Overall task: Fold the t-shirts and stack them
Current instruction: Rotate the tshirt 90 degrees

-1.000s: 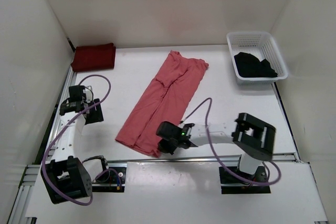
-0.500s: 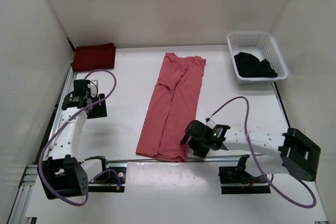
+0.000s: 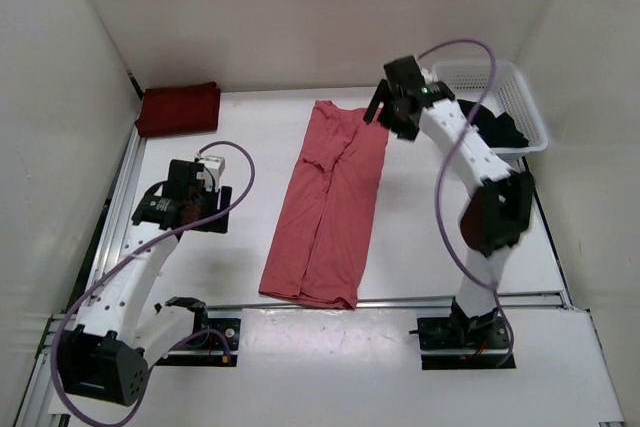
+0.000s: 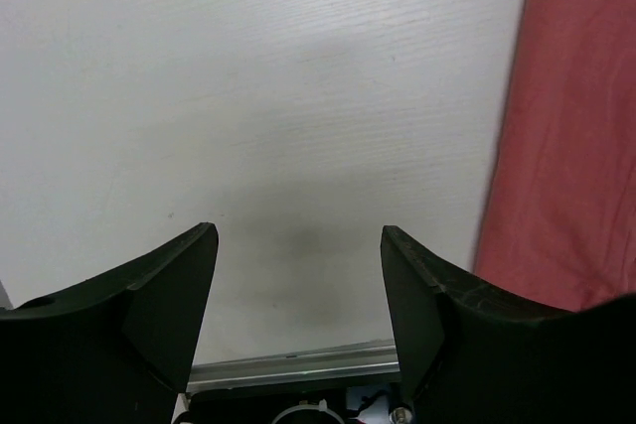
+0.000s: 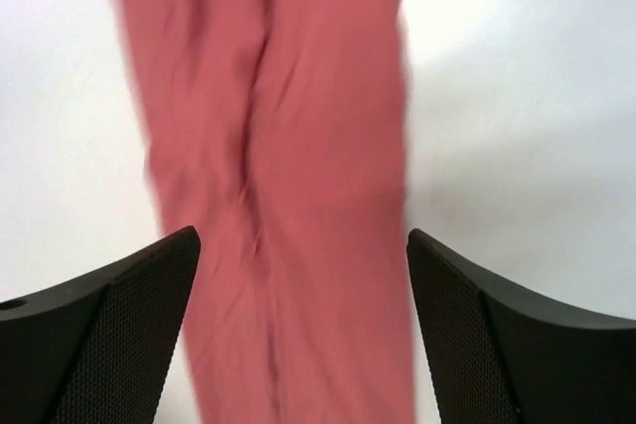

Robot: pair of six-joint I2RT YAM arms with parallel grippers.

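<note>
Salmon t-shirt [image 3: 325, 212], flat narrow strip

White mesh basket [image 3: 529, 104] (partly hidden) at table's [image 3: 262, 147] far-right corner

My overhead view sits above and behind the arm bases [image 3: 100, 367]. It looks down and forward across the whole surface [image 3: 250, 147], with the near edge at the bottom and the far edge and back wall at the top. The left wrist camera is low over the left part. It looks past the left fingers [image 4: 164, 305] at bare surface, and the pink shirt [image 4: 566, 146] runs down the right of its frame. The right wrist camera is higher, near the far edge, and faces down past the right fingers [image 5: 119, 325] along that same shirt, slightly blurred. All three views share the shirt.
</note>
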